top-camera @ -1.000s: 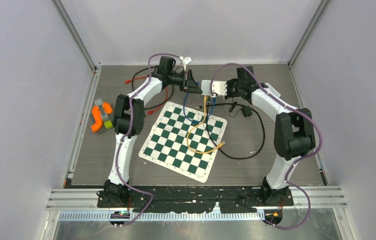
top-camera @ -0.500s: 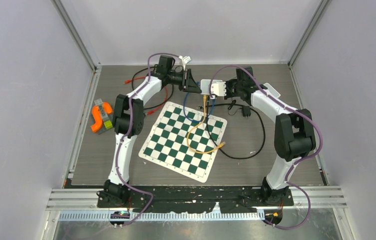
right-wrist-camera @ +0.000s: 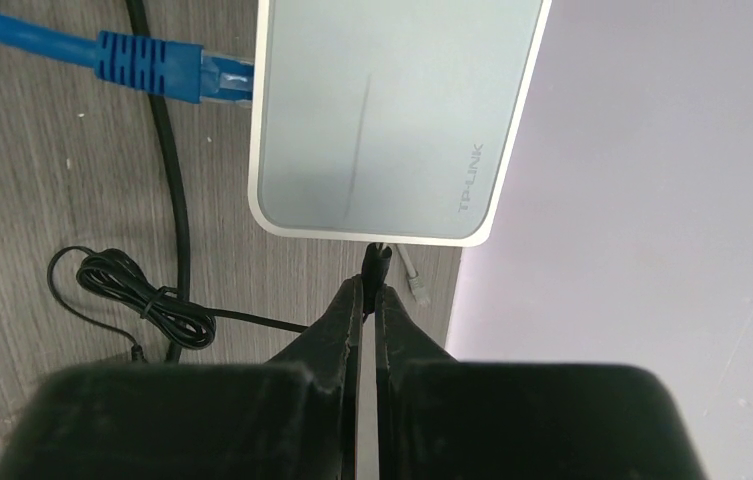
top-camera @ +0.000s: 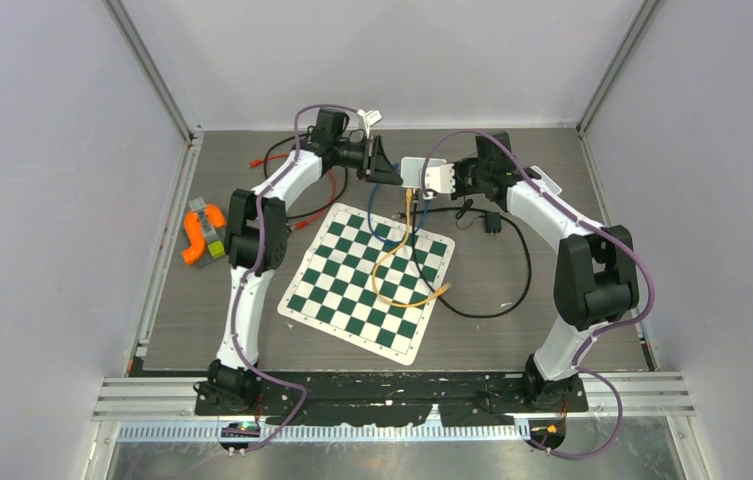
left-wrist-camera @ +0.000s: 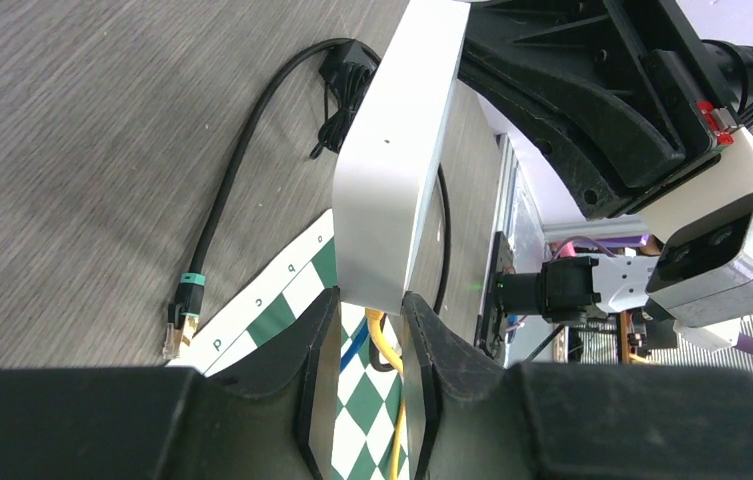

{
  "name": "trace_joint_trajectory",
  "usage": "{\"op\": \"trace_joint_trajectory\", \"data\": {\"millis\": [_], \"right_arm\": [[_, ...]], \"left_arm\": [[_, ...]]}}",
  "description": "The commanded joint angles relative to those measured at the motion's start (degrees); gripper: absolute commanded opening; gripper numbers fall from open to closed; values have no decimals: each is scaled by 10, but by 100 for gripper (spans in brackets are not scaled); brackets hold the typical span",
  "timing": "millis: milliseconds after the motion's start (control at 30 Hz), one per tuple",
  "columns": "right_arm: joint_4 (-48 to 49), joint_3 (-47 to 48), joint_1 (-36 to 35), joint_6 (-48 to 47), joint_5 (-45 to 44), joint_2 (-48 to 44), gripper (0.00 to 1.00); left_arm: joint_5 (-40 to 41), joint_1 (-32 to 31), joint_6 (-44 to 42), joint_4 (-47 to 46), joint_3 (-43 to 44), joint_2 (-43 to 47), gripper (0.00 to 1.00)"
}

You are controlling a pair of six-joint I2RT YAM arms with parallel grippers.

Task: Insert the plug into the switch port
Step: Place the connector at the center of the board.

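Observation:
The white switch (top-camera: 413, 171) is held off the table at the back, edge-on in the left wrist view (left-wrist-camera: 392, 180). My left gripper (top-camera: 385, 163) is shut on its lower end, one finger (left-wrist-camera: 314, 360) on each flat face. A thin black plug (right-wrist-camera: 377, 262) is pinched in my right gripper (right-wrist-camera: 369, 292), which is shut on it. Its tip meets the near edge of the switch (right-wrist-camera: 392, 110); the port itself is hidden. A blue cable (right-wrist-camera: 142, 68) and a yellow cable (top-camera: 392, 268) are plugged into the switch's other side.
A green-and-white chessboard mat (top-camera: 342, 300) lies mid-table under the yellow cable. A black power adapter (top-camera: 493, 222) and its coiled cord (right-wrist-camera: 142, 295) lie right of the switch. A loose black network cable end (left-wrist-camera: 184, 310) rests by the mat. An orange object (top-camera: 200, 232) sits far left.
The right arm's elbow has swung slightly outward to the right. The switch has edged a little to the left. Both grips are unchanged.

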State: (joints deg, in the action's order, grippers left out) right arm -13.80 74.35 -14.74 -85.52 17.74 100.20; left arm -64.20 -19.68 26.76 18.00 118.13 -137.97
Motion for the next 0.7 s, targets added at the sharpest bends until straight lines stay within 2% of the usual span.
{"op": "trace_joint_trajectory", "data": {"millis": [0, 300, 667], "right_arm": [[-26, 18, -20, -34, 85, -38, 5], [7, 8, -43, -33, 23, -39, 5], [58, 23, -68, 26, -11, -19, 5]], "left_arm": [[-20, -8, 8, -17, 34, 10, 0], [-24, -8, 3, 0, 33, 13, 0], [-21, -8, -9, 29, 29, 19, 0]]}}
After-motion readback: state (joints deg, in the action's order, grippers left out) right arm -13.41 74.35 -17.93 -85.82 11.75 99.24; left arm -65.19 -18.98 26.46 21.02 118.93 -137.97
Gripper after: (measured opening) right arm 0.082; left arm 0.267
